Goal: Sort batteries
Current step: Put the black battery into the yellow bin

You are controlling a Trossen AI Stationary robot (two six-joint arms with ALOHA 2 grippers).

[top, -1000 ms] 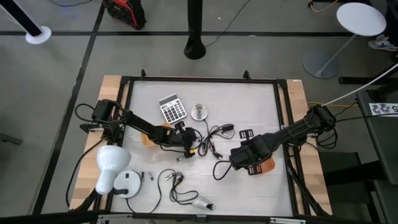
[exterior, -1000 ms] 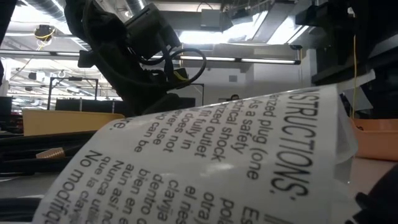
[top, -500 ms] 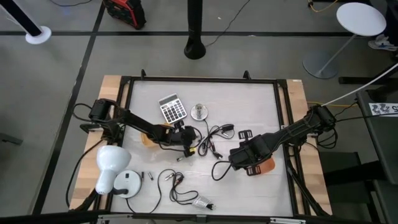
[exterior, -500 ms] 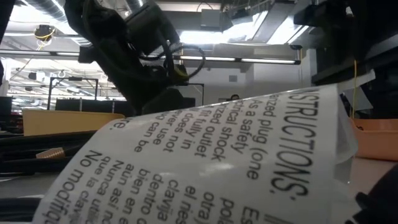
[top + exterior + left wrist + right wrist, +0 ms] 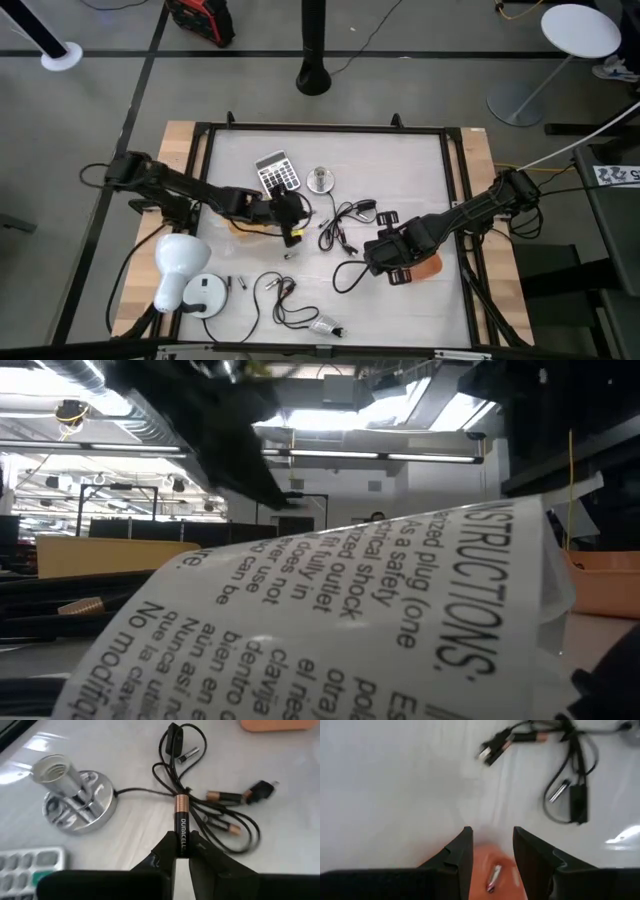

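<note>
My left gripper is shut on a black-and-copper battery, above a coiled black cable near the table's middle. A small silvery battery lies on the table beside the cable's switch. Another tiny battery lies near the middle, and two more lie by the near left. My right gripper is open over an orange tray. A silvery battery lies in that tray. My left gripper pinches the black lower end of the battery between its two fingers. The fingers lie along the battery. Its copper end sticks out past the fingertips, and the battery is lifted clear of the table.
A silver lamp-socket base and a calculator sit toward the far side. A second orange tray lies under my left arm. A white lamp head and a white round object sit near left. A printed label fills the low view.
My left arm has drawn back toward the table's left edge and risen, carrying the battery a little left and toward the far edge.
</note>
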